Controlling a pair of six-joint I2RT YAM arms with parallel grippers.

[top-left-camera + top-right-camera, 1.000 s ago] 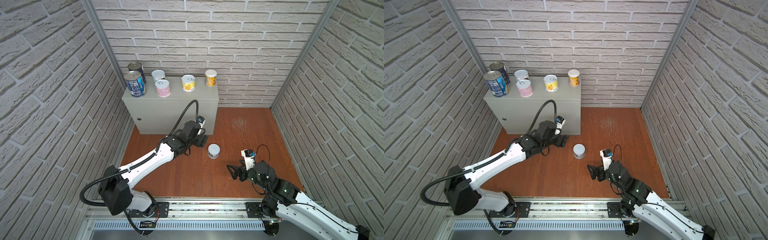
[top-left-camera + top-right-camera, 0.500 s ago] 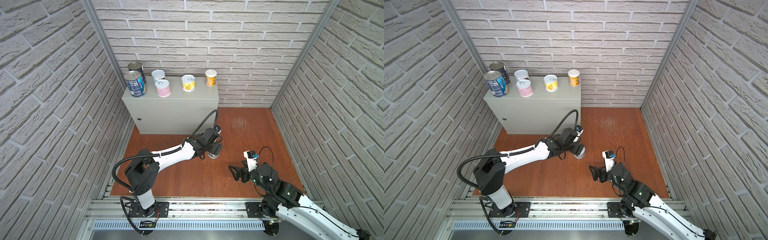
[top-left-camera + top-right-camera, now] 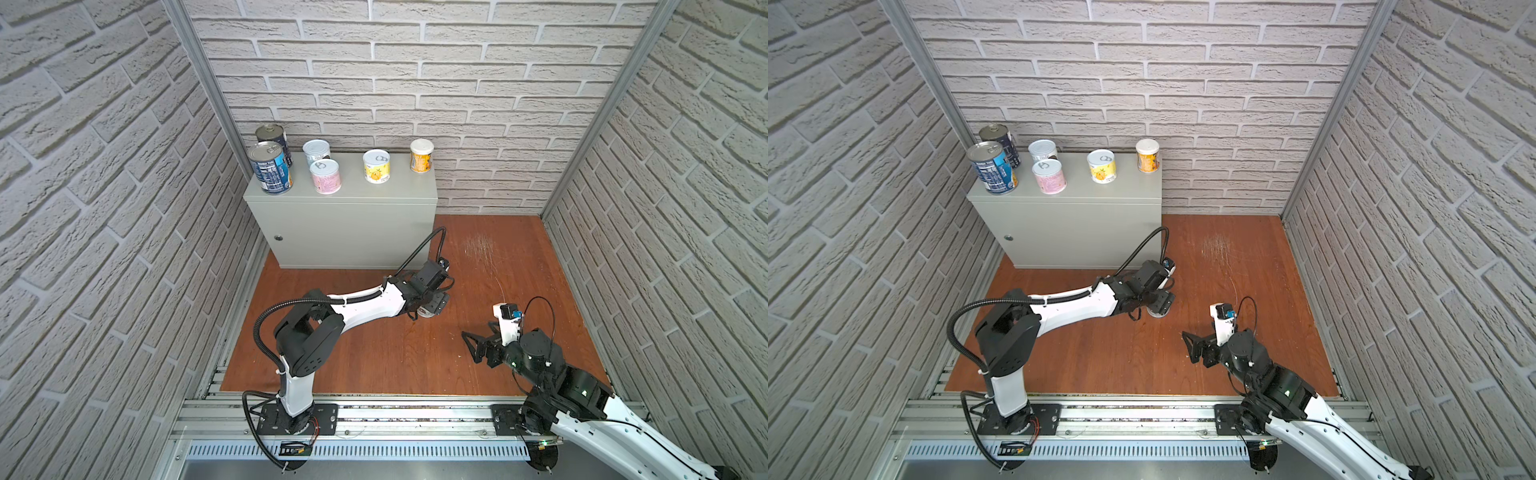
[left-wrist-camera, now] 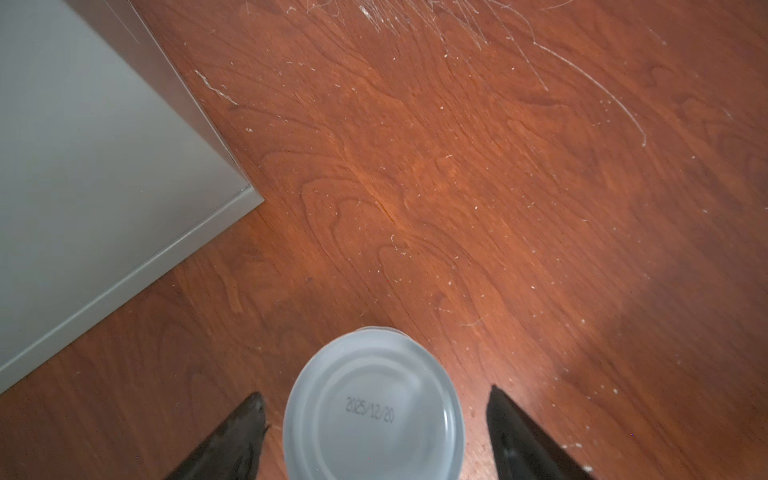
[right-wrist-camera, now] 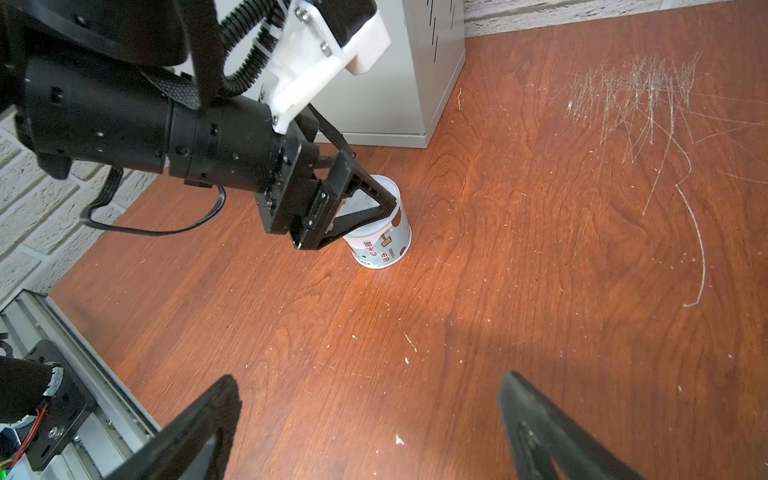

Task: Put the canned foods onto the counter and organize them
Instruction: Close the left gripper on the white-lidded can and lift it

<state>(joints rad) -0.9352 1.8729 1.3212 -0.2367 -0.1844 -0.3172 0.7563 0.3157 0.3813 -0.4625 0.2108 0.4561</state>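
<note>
Several cans stand on the grey counter in both top views: two dark-blue ones at its left end, then white, pink, yellow and orange ones. One more short white-lidded can stands upright on the wooden floor off the counter's right front corner. My left gripper is low over it, open, one finger on each side with a gap at both. My right gripper hovers open over bare floor, nothing between its fingers.
Brick-pattern walls close in the left, back and right. An aluminium rail carrying both arm bases runs along the front. The left arm's black cable loops up near the counter's right front corner.
My left arm has swung right from the counter's front and come down over the floor can, its fingers now straddling it. The right arm has drawn back slightly.
</note>
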